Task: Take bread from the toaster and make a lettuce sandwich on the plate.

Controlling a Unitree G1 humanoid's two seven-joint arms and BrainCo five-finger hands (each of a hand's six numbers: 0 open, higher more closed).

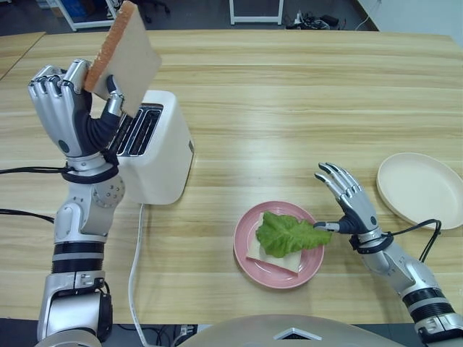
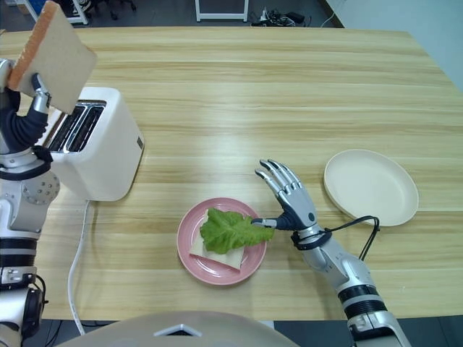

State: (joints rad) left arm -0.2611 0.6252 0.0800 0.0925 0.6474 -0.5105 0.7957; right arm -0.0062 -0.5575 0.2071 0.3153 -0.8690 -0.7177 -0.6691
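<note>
Left hand (image 1: 61, 116): clamped on a bread slice (image 1: 126, 54), which is held tilted above the toaster (image 1: 163, 163) by its lower corner.
Right hand (image 1: 351, 202): fingers are spread and nothing is gripped; the thumb is seen at the stem of the lettuce leaf (image 1: 288, 235), possibly touching it.
Lower slice (image 1: 278, 262): laid on the pink plate (image 1: 246, 256), under the leaf.
Handling: the held slice is judged light, stiff and crumbly, best gripped gently by its edges; the leaf is judged limp and easily shifted.

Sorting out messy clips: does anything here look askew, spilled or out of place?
Mildly: the lettuce leaf sits off-centre on the bread slice, its tip reaching past the right rim of the pink plate, beside the right robot hand. Nothing spilled or damaged.
</note>
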